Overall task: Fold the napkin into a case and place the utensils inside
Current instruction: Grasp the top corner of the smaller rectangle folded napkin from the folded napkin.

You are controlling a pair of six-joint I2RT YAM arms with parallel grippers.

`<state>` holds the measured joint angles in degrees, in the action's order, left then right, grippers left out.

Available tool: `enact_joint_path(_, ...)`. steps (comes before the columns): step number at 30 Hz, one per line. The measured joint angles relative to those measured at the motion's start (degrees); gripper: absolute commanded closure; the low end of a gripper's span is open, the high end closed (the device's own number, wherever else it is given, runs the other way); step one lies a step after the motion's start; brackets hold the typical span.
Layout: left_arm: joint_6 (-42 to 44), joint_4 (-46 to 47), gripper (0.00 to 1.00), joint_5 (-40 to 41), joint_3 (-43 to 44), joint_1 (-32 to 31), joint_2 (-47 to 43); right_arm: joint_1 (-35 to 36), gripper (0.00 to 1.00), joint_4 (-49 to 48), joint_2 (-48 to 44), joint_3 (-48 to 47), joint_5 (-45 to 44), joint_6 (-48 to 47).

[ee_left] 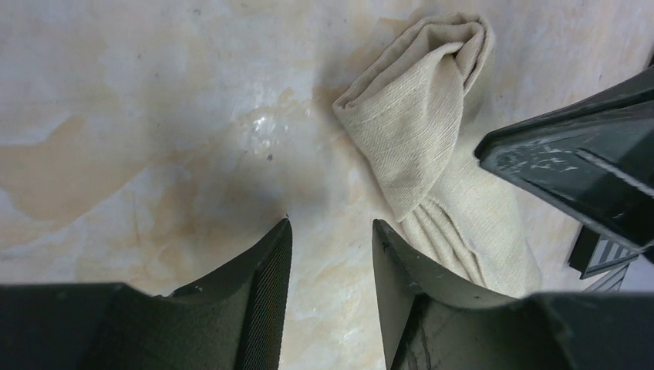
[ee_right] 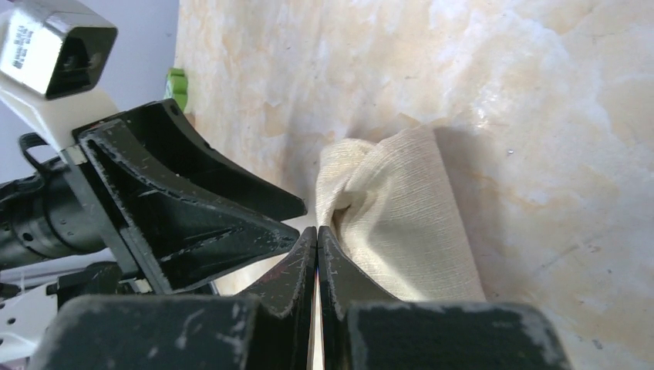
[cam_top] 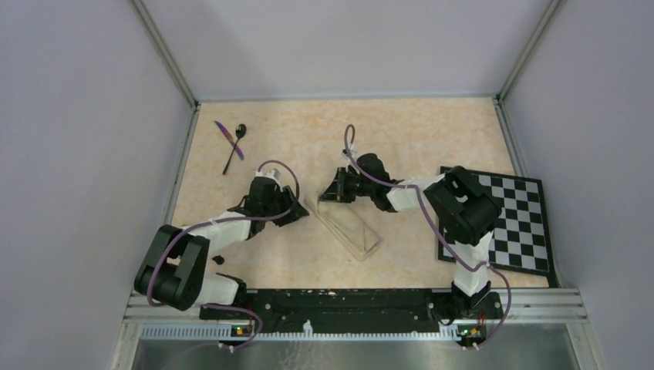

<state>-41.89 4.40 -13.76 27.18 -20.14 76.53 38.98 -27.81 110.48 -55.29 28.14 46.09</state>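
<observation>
Right wrist: right end effector [ee_right: 317,235] closed, touching napkin [ee_right: 401,223]; left end effector [ee_left: 332,226] parted, empty.

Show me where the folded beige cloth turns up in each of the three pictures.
Top external: the napkin lies slantwise at the picture's centre.
Left wrist: the napkin sits upper right and runs down towards the bottom right.
Right wrist: the napkin fills the centre, down to the bottom edge.
Shared landmark: the right gripper, black and shut, next to the napkin in all three.
</observation>
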Motion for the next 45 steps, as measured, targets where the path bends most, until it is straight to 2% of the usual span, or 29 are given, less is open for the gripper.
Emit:
enact_joint_path(8, -1.73, 5.05, 0.51, -2.05, 2.99, -1.57, 6.29, 0.85, 1.00, -1.68, 6.19, -1.68, -2.49, 2.23)
enact_joint_path(12, -1.95, 6.16, 0.47, -1.81, 4.35, -2.91, 8.07, 2.10, 1.00, -4.79, 9.90, -4.59, -2.60, 5.20)
enact_joint_path(17, -0.50, 3.45, 0.42, 0.24, 4.17, -2.10, 5.55, 1.46, 0.95, -5.95, 9.35, -3.17, -2.54, 5.55)
enact_joint_path(21, 1.01, 0.76, 0.44, 1.38, 2.80, 1.22, 0.55, 0.13, 0.92, -4.90, 7.58, -1.60, -2.16, 4.55)
enact_joint_path(24, 1.79, 0.26, 0.49, 1.73, 2.67, 3.06, -0.76, -0.37, 0.95, -4.61, 6.95, -1.60, -2.14, 3.58)
enact_joint_path(26, 2.16, 0.02, 0.48, 1.77, 2.71, 3.61, -0.42, -0.44, 0.98, -4.48, 6.95, -1.62, -2.08, 3.43)
enact_joint_path(37, 3.48, 1.79, 0.50, 0.20, 9.84, 3.89, 11.19, -0.07, 1.00, -3.15, 9.33, -6.58, -1.53, 3.54)
enact_joint_path(45, 3.28, 3.76, 0.49, -0.31, 10.71, 3.54, 12.90, 2.12, 0.98, -6.91, 14.53, -9.66, -2.29, 7.52)
